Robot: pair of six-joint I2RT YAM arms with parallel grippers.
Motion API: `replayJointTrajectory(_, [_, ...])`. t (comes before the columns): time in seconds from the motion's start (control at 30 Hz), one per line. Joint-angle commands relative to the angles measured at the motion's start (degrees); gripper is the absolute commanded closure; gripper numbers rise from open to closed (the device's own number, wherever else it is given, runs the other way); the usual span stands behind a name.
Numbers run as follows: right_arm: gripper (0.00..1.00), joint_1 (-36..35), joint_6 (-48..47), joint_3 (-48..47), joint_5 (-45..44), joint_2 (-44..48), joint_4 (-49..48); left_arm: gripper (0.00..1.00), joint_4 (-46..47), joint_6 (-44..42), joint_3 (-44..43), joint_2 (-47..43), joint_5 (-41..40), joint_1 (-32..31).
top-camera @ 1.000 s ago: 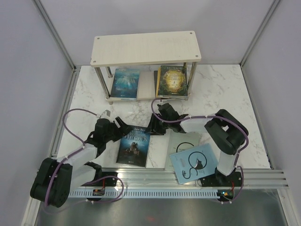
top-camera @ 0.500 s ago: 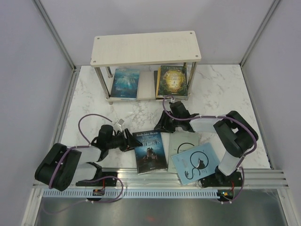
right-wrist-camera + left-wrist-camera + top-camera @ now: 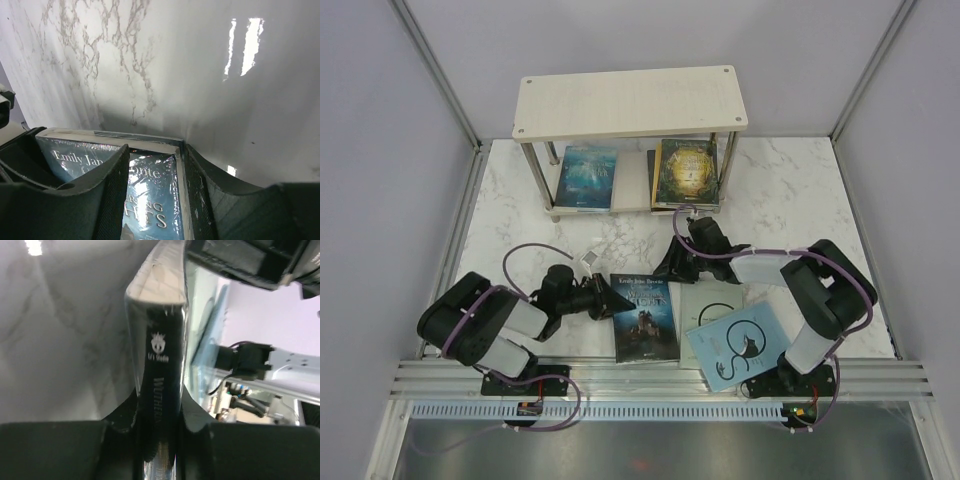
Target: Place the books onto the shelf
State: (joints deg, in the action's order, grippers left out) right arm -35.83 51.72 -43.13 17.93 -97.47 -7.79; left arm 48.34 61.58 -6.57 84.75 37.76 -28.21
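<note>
A dark blue book (image 3: 645,318) lies on the marble table near the front. My left gripper (image 3: 610,300) is shut on its spine edge; in the left wrist view the black spine (image 3: 160,365) runs between the two jaws of that gripper (image 3: 159,440). My right gripper (image 3: 670,270) is open at the book's far right corner. One finger lies over the cover (image 3: 145,200) and the other finger (image 3: 220,200) is just outside the edge. The shelf (image 3: 630,102) stands at the back, with a teal book (image 3: 585,177) and a dark green book (image 3: 686,172) on its lower board.
A grey book (image 3: 712,305) lies right of the blue one, with a pale blue cat book (image 3: 735,345) overlapping it near the front rail (image 3: 660,380). Walls close in on the left, right and back.
The left arm moved to the right and its gripper closed on the dark blue book's spine edge. The book shifted right and turned straighter. The right gripper moved right with the book's far corner.
</note>
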Motion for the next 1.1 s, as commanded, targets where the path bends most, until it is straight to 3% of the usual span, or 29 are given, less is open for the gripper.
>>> replayJointTrajectory(0.0, [0.49,-0.73,-0.92,2.0,-1.23,-0.01,3.31,0.97,13.96,2.83,-0.99,4.63,-1.54,-4.57])
replayJointTrajectory(0.07, [0.49,-0.55,-1.53,2.26,-2.11,1.31,4.36,0.98,15.47,4.16,-0.2,4.81,-1.46,-4.49])
replayJointTrajectory(0.13, [0.48,-0.64,-2.67,1.83,-4.47,4.56,7.24,0.98,10.67,1.89,-1.33,2.28,-1.55,-4.31])
replayJointTrajectory(0.3, [0.36,-0.55,-8.82,-2.03,-10.99,12.81,17.8,0.98,-17.17,-7.34,-7.48,-13.09,-6.97,-3.96])
replayJointTrajectory(0.33, [0.34,-0.55,-9.36,-3.35,-11.16,13.53,19.9,0.98,-26.62,-10.22,-10.37,-18.95,-7.87,-3.79])
replayJointTrajectory(0.47, [0.18,-0.46,-9.89,-4.76,-5.57,16.43,20.19,0.98,-42.68,-15.6,-17.76,-28.84,-7.62,1.3])
replayJointTrajectory(0.57, [0.15,-0.46,-7.26,-3.8,0.59,17.84,13.96,0.98,-49.81,-18.34,-22.52,-32.27,-3.41,7.45])
replayJointTrajectory(0.7, [0.12,-0.46,-1.29,-1.08,11.3,17.58,1.31,0.98,-48.61,-17.03,-24.02,-32.98,6.77,13.61])
replayJointTrajectory(0.83, [0.1,-0.46,5.48,2.35,17.9,14.07,-13.86,0.98,-38.26,-8.8,-20.43,-33.86,12.5,15.9])
replayJointTrajectory(0.93, [0.1,-0.55,9.53,4.9,20.38,11.78,-21.09,0.98,-25.87,-1.32,-16.82,-34.65,15.67,16.78])
replayJointTrajectory(1.07, [0.1,-0.64,10.68,7.18,21.0,10.81,-23.58,0.98,-20.83,2.05,-16.54,-35.09,16.64,17.57])
